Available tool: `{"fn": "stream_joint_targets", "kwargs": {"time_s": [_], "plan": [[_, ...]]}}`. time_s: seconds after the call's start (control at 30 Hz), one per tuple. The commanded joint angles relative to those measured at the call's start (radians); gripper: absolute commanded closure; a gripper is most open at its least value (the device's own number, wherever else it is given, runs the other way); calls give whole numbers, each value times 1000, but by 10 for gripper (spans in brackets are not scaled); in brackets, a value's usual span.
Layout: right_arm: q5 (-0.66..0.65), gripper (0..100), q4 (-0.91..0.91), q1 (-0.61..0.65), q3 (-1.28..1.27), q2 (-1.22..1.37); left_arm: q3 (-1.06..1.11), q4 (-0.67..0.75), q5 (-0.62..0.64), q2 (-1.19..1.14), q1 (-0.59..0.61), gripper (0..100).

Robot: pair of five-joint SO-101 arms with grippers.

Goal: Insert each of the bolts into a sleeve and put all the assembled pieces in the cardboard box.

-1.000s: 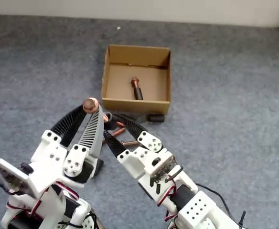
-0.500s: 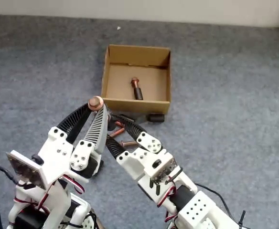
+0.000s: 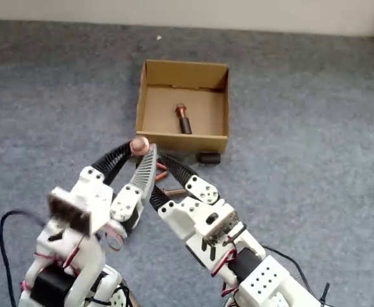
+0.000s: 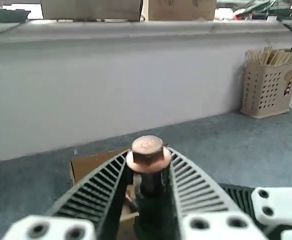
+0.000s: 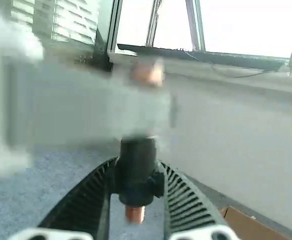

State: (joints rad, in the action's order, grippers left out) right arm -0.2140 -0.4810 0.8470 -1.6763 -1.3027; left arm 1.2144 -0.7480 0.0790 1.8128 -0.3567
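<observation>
Copper shows at both ends of the piece held in the air. The bolt has its round head at the top, between the tips of the left pincer, which is clamped on it just under the head. Its tip pokes out below the black sleeve, which the right pincer grips across its middle. As far as these views tell, the bolt has passed right through the sleeve, so this joining looks close to finished, though the bolt head sits above the sleeve with some shaft between them.

In the high view the two pincers meet just in front of the near wall of the cardboard box, tips nearly touching, with the pair raised above the grey carpet. One finished piece already lies inside the box, near its middle.

Work is left. This second pair is not yet in the box. On the carpet between the arms and the box lie loose bolts, at least two, partly hidden by the fingers. A spare sleeve rests just outside the box's near wall. I judge the task to be somewhere around its middle: one piece boxed, one in hand, the rest not yet started.
</observation>
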Motion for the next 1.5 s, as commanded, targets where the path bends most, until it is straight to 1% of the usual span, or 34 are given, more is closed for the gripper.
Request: {"fn": "stream_joint_targets", "kwargs": {"time_s": [0.0, 0.17, 0.23, 0.33, 0.4, 0.47, 0.53, 0.63, 0.73, 0.8, 0.87, 0.93, 1.0, 1.07, 1.13, 1.2, 1.33, 1.47], "plan": [[-8, 993, -22, -18, -139, -15, 1, -20, -20, 4, 7, 846], [-6, 993, -19, -18, -139, -15, 2, -21, -63, 4, 51, 845], [-5, 993, -19, -22, -139, -10, -7, -35, -64, 5, 76, 826], [-5, 993, -7, -47, -139, -8, -99, -152, -63, 4, 110, 780], [-5, 993, 27, -59, -139, -12, -179, -242, -63, 4, 114, 771], [-5, 993, 54, -59, -139, -13, -243, -301, -63, 4, 130, 769], [-5, 993, 77, -59, -139, -13, -278, -328, -63, 4, 170, 771], [-5, 993, 134, -61, -139, -13, -286, -345, -63, 5, 260, 778], [-5, 993, 255, -65, -137, -12, -262, -390, -63, 5, 348, 820], [-5, 993, 317, -96, -125, -13, -216, -404, -63, 5, 387, 859], [5, 993, 395, -131, -79, -7, -151, -407, -63, 5, 412, 920], [66, 993, 524, -173, -24, -7, -85, -407, -64, 5, 424, 994], [127, 993, 662, -208, 59, -7, -16, -414, -64, 5, 433, 986], [175, 993, 786, -245, 159, -5, 51, -414, -64, 5, 467, 995], [196, 993, 863, -278, 245, -4, 113, -413, -64, 5, 504, 995], [193, 993, 883, -302, 312, -4, 170, -377, -64, 5, 538, 995], [192, 992, 883, -318, 407, 35, 282, -259, -64, 5, 572, 994], [193, 992, 832, -334, 538, 234, 338, -173, -64, 5, 587, 994]]}}
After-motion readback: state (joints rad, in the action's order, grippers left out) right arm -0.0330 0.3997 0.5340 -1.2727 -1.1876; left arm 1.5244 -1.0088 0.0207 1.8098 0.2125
